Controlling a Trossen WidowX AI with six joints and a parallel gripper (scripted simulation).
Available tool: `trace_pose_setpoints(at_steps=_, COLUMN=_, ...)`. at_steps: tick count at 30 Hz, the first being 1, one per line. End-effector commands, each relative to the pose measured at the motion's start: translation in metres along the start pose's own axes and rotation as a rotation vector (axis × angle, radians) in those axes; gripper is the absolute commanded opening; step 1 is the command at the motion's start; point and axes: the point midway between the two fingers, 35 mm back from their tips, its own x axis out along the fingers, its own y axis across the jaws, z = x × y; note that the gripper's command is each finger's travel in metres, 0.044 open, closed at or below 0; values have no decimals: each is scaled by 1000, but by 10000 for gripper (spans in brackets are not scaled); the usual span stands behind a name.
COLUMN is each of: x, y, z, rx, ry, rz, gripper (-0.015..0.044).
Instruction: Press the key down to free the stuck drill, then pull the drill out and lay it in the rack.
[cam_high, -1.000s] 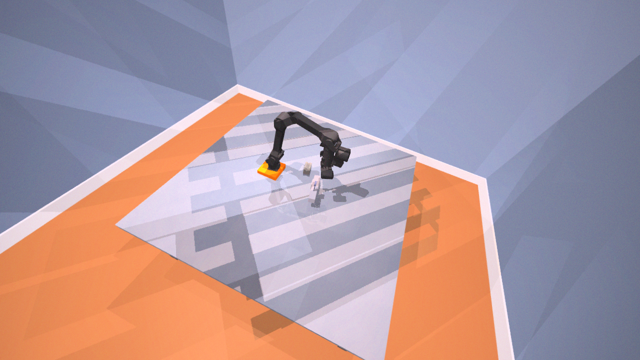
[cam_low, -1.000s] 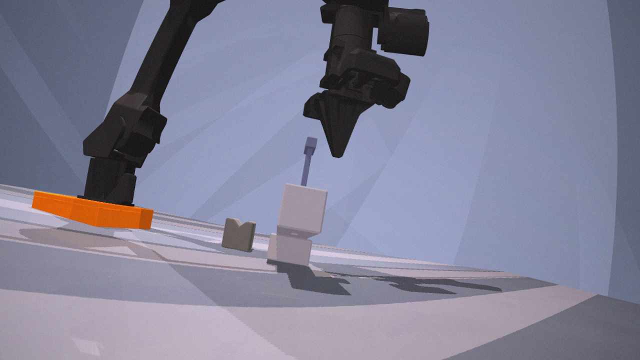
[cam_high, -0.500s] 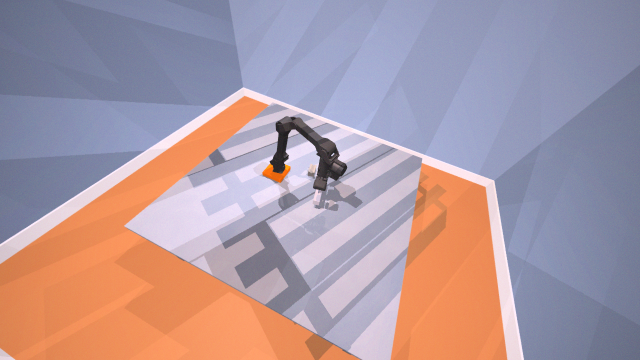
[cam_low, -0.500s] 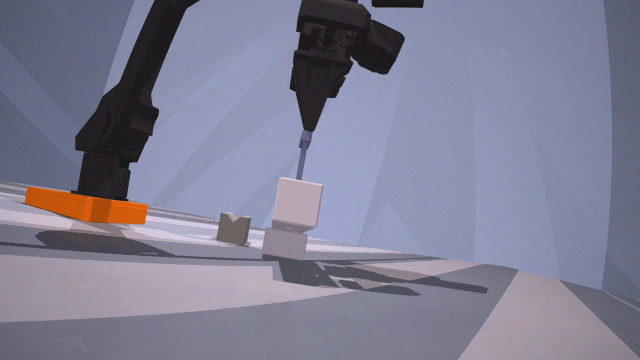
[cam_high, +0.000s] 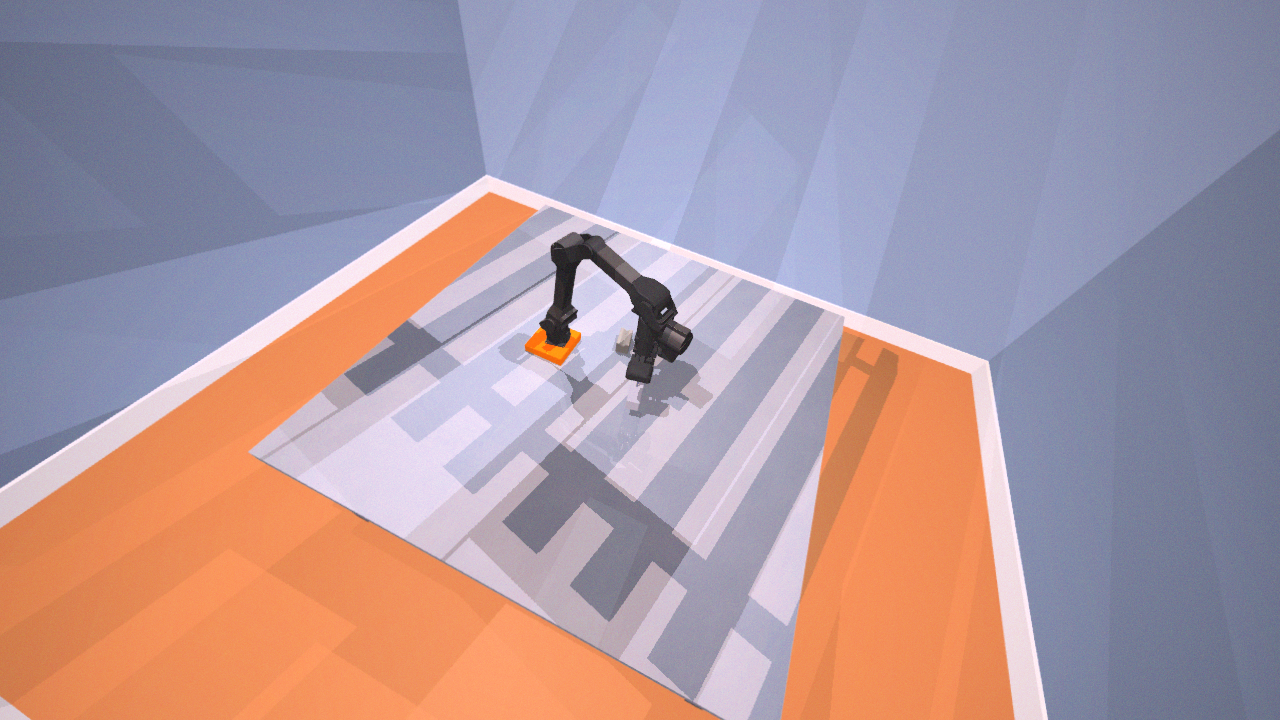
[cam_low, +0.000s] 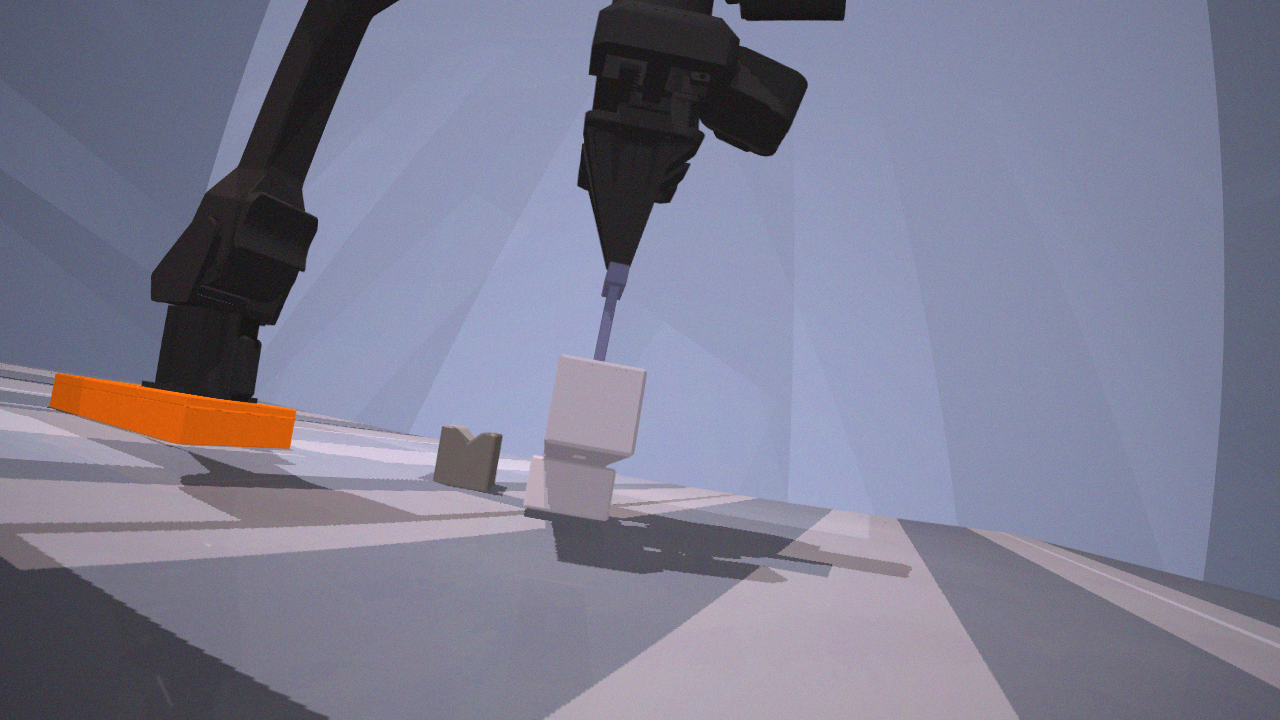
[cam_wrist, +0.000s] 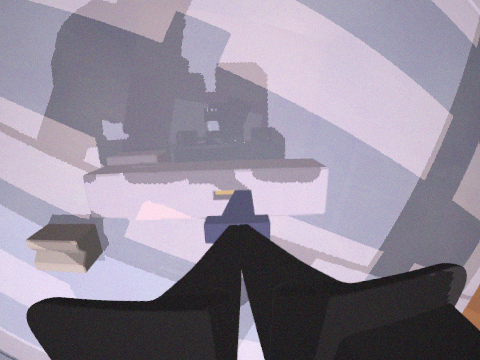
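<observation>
My gripper (cam_low: 617, 265) (cam_wrist: 238, 234) is shut and empty, pointing down. Its fingertips are at the top of the blue post's wider head, in line with it; whether they touch is hard to tell. The blue post (cam_low: 605, 326) (cam_wrist: 242, 200), which looks like the key, stands upright from the long white block (cam_low: 595, 407) (cam_wrist: 295, 197). A small yellow sliver (cam_wrist: 224, 192) shows in a slot beside the post. I cannot make out the drill for certain. The tan rack (cam_high: 623, 340) (cam_low: 465, 461) (cam_wrist: 65, 245) has a V notch and holds nothing visible.
The orange base (cam_high: 552, 347) (cam_low: 237, 425) of the arm stands beyond the rack from the white block. The rack is close beside the white block. In the top view the arm's hand hides most of the white block. The table top (cam_high: 429, 483) reaches toward that camera.
</observation>
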Motion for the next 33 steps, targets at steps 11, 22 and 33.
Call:
trace_pose_setpoints(at_steps=11, x=9, y=-1, z=0, rx=-3, ry=10, rz=2, gripper=0)
trace_pose_setpoints(at_steps=22, x=12, y=-2, z=-3, rx=-3, ry=10, rz=2, gripper=0)
trace_pose_setpoints(at_steps=33, x=15, y=-3, z=-5, rx=-3, ry=10, rz=2, gripper=0)
